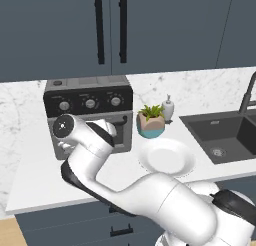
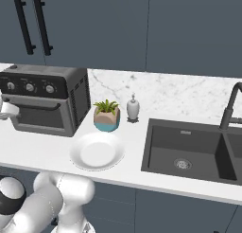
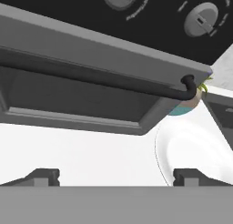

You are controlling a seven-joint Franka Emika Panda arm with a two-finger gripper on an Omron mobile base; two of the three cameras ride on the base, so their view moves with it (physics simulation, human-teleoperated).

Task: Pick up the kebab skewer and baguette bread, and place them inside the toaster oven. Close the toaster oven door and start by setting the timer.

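A: Hand view, item one: boxy grey toaster oven with black knob panel. Its grey-framed drop-down door with dark glass appears shut or nearly so, tight under the panel. Black bar handle runs across the top of the frame, curling into it at one end.

B: Handling?

A: Rigid, hinged along the bottom edge, probably light to swing. The bar is the obvious hold: round, smooth, likely slippery, so take it mid-length rather than at the curled end.

B: Hand?

A: Fingers spread wide, nothing between them, hovering just below and in front of the door.

B: Room?

A: White marble-look surface before the oven is bare. A round white plate sits near the oven's front corner, a potted green plant just beside its side wall, and a dark sink well apart. Door swing looks free; I cannot tell where skewer or loaf are.
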